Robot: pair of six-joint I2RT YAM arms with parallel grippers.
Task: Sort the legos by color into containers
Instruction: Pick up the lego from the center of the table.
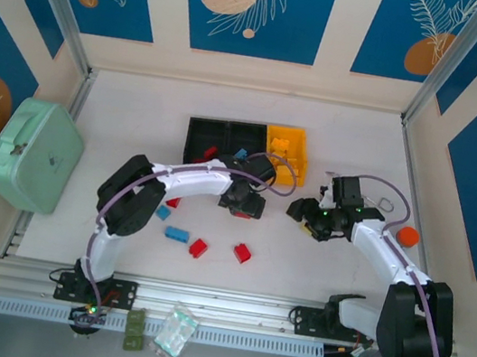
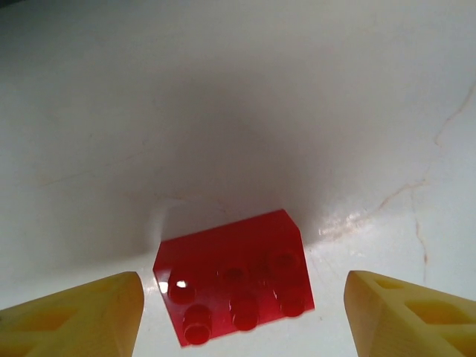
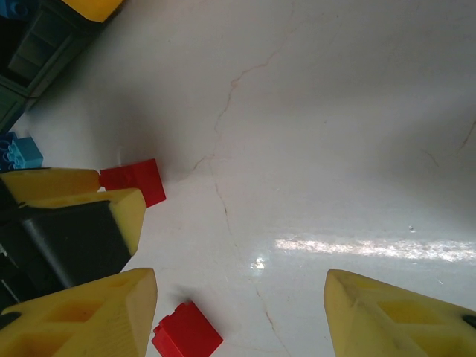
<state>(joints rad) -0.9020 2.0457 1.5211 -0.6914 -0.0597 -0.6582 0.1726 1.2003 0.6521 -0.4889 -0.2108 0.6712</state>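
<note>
— The yellow fingers (image 2: 82, 316) of our left hand (image 2: 242, 299) stand wide apart, empty, either side of a red lego brick (image 2: 234, 286) lying on the surface (image 2: 223, 97) near the bins (image 1: 229, 124).
— It looks light, stiff and slick. We'd pinch its flat side walls, not the studs.
— Our right hand (image 3: 239, 294)?
— Open too, holding nothing.

On my left a mint-green case (image 1: 33, 155) with a lid lies at the edge of the table (image 1: 354, 143). The tabletop is white, with thin crack-like lines (image 3: 223, 126) running across it. Far to my right lies a small orange round thing (image 1: 407, 235). By the metal rail (image 1: 236, 305) at the near edge I see a clear plastic bag (image 1: 175, 333) and, just beside it, a dark green piece (image 1: 135, 329). Blue panels (image 1: 250, 2) with pale leaves line the walls.
</note>
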